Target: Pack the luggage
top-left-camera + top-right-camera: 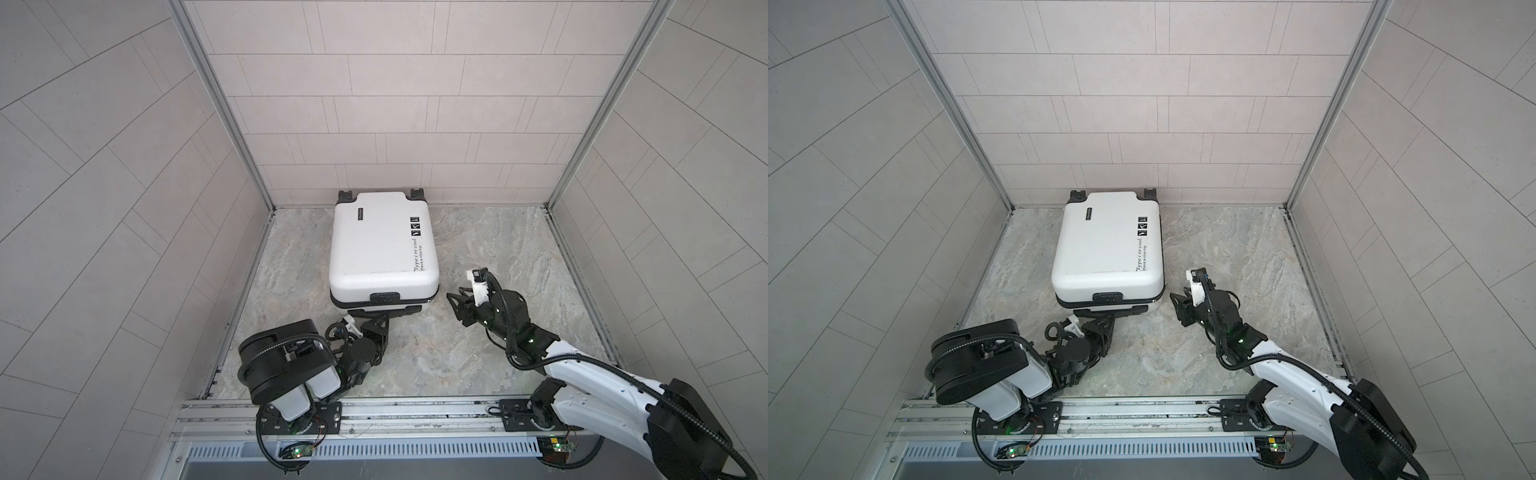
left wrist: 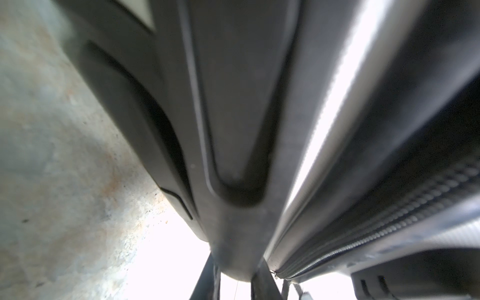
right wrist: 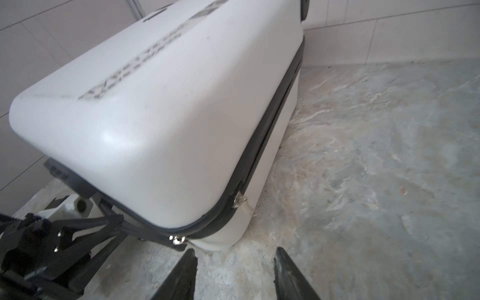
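The luggage [image 1: 380, 241], a small white hard-shell suitcase, lies flat and closed on the marble-patterned worktop [image 1: 498, 257], its wheels [image 1: 345, 195] against the tiled back wall [image 1: 415, 124] and its handle [image 1: 386, 309] end toward the robot. The shell looks stiff and smooth, likely slippery and far too broad for either pair of jaws to span. It is better taken by the handle, the zipper trim or a zipper pull than by the curved panels. Being small it is probably light enough to drag or tip, though its contents cannot be seen. The left gripper [image 1: 386, 316] reaches in low at the near end. The left wrist view shows its jaws drawn narrow with the dark handle bar between them, so it appears to be clamped on the handle. The right gripper [image 3: 235, 253] sits just off the near right corner of the case, low over the worktop. Its jaws stand partly apart with nothing between them, touching nothing. Just beyond its fingertips [image 3: 187, 262], two zipper sliders [image 3: 177, 240] sit on the black trim around that corner, a little apart from each other. Whether the stretch between them is fully zipped cannot be told.
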